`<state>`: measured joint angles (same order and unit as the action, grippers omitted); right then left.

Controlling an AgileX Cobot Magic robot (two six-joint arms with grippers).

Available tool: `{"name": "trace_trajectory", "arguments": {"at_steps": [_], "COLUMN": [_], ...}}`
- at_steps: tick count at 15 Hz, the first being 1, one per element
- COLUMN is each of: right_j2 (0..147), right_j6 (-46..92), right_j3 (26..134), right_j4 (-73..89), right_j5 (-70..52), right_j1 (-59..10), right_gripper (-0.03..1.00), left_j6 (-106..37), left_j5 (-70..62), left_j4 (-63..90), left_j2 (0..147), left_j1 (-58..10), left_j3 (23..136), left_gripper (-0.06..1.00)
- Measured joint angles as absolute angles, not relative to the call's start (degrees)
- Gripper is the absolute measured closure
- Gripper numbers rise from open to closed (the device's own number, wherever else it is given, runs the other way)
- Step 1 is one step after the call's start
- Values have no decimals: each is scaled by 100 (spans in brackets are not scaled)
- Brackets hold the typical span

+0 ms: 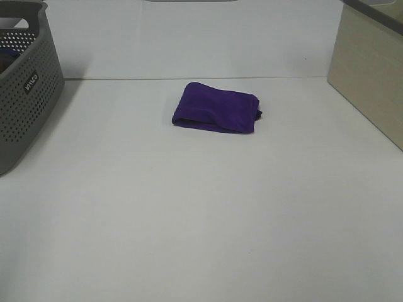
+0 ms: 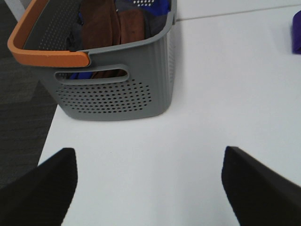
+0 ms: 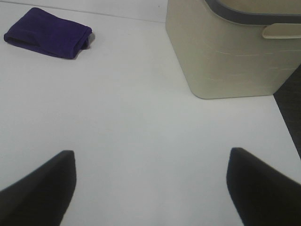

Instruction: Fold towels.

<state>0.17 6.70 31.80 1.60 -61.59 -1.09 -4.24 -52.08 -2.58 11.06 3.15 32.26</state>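
A deep purple towel point(image 1: 217, 108) lies folded into a small rectangle on the white table, toward the back middle. It also shows in the right wrist view point(image 3: 47, 33), and its edge shows in the left wrist view point(image 2: 296, 33). No tag shows. My left gripper point(image 2: 148, 188) is open and empty over the table in front of the grey basket point(image 2: 117, 94). My right gripper point(image 3: 150, 188) is open and empty over the table near the beige bin point(image 3: 225, 56). Neither gripper shows in the exterior view.
The grey perforated basket point(image 1: 25, 94) stands at the left edge and holds brown and blue cloths point(image 2: 113, 23). It has an orange handle point(image 2: 42, 52). The beige bin point(image 1: 368, 75) stands at the right. A dark floor lies past the table edges.
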Motion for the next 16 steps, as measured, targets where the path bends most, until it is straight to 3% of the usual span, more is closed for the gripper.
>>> {"name": "trace_trajectory", "arguments": {"at_steps": [3, 8, 16], "right_j2": [-29, -29, -29], "right_j6": [670, 676, 676], "right_j3": [2945, 2882, 2882], "right_j4": [155, 155, 155], "right_j5": [-6091, -6050, -6050], "right_j1": [-109, -109, -109], "right_gripper": [12, 12, 12], "left_j6": [-424, -424, -424], "left_j5": [-5214, -5964, -5982], "left_j4": [34, 258, 258], "left_j2": [97, -34, -34], "left_j1": [315, 315, 315], "left_j3": [3031, 2928, 2911], "left_gripper": [17, 17, 17]}}
